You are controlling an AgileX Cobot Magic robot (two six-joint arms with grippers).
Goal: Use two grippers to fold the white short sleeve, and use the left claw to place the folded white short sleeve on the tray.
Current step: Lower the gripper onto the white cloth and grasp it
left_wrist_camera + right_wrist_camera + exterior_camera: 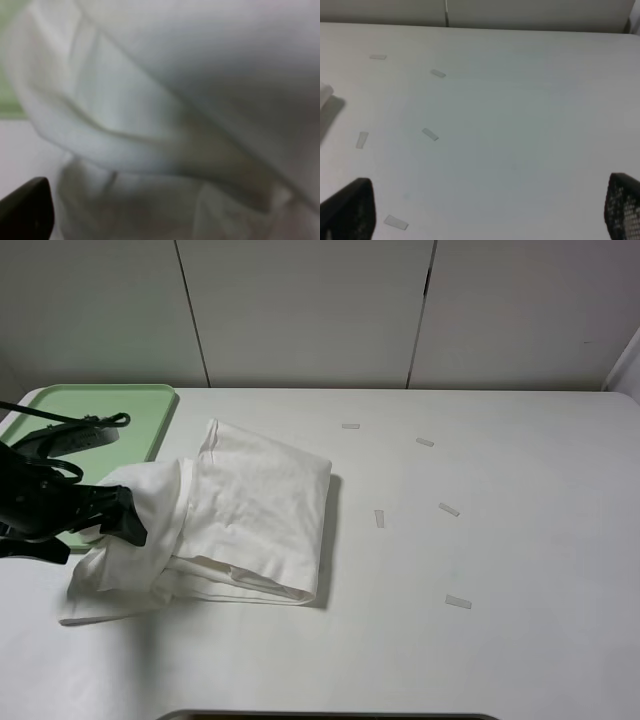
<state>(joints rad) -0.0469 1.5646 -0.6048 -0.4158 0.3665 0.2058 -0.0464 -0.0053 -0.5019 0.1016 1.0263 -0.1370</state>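
Green plastic marks the far left corner of the table (520, 570): the tray (140, 405) lies there with nothing resting flat on it, though the black arm and its thin cable (60, 420) hang over its left part. Just nearer, the left claw (125, 520) sits at the left edge of the white short sleeve (265, 505). Its wrist view is filled with blurred white cloth pressed close to the lens, and one black finger (27, 210) shows far out at the corner, so the jaws stand wide; the other finger is hidden by cloth, and I cannot tell whether any fabric is caught.

The white short sleeve lies on the table just right of the tray, folded into a rough rectangle with its right edge neat. Its left part is loose and bunched around the claw, and a flap trails toward the near left. Whether that bunched edge touches the tray cannot be made out.

Right of the shirt, five small tape strips (379, 518) lie scattered and apart on the bare tabletop. The right gripper (487, 212) faces that area from the near side with its fingers (350, 210) spread wide and nothing between them.
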